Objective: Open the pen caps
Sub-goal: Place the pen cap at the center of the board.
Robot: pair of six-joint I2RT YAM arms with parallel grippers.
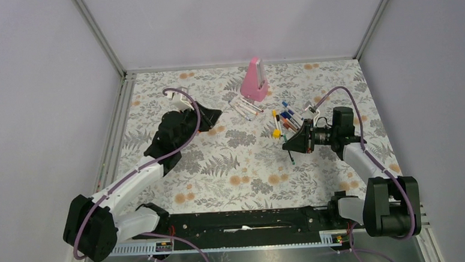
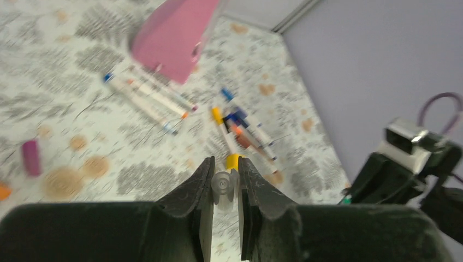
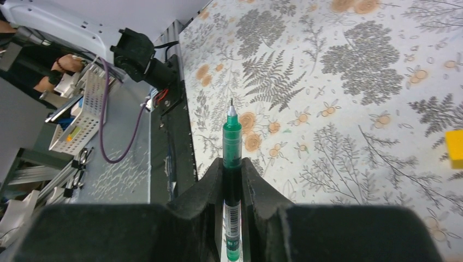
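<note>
surface: floral tablecloth (image 1: 244, 166), lavender walls (image 1: 35, 87) around it
left gripper (image 2: 225, 172): clamped on a small clear cap (image 2: 222, 190), over the left-centre of the cloth
right gripper (image 3: 233, 166): clamped on green pen (image 3: 231, 131), its bare tip pointing up
loose things: yellow cube (image 1: 276, 133) just left of the right gripper; purple cap (image 2: 31, 157) lying apart
pen pile (image 1: 287, 117): far right, near pink wedge (image 1: 254, 80)

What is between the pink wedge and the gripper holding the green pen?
Between the pink wedge and the right gripper lies a loose pile of pens; the top view shows it.
</note>
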